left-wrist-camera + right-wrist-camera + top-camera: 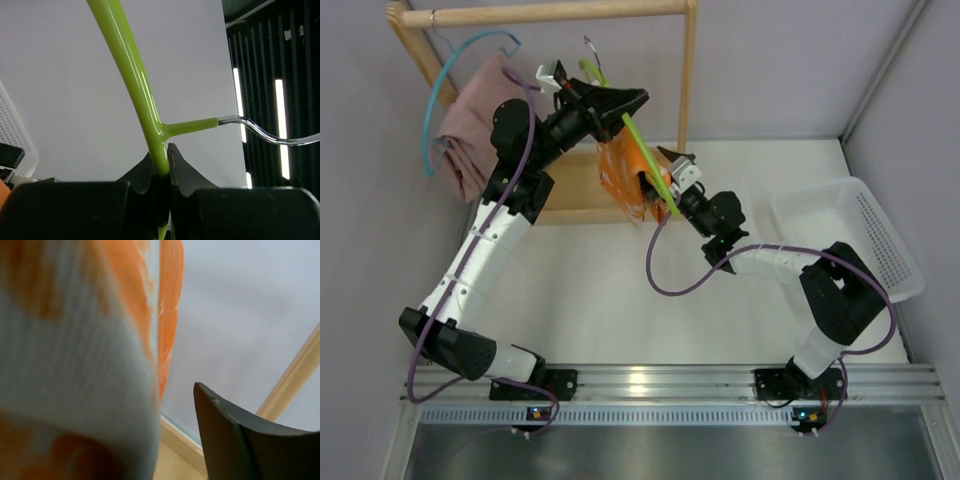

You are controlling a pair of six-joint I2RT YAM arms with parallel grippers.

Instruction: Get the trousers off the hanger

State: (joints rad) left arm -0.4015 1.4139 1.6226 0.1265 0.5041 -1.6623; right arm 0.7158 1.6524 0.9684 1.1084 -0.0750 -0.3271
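Left end effector [160, 162] clamps green hanger [131, 75]; orange trousers [622, 172] hide whether right end effector [651, 186] grips.

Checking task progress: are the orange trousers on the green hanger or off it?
On. The orange trousers drape over the green hanger, which the left end effector grips.

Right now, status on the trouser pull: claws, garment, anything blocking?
Left claw shut on green hanger. Right claw against orange trousers, grip unclear. Trousers not yet off hanger. No obstruction seen.
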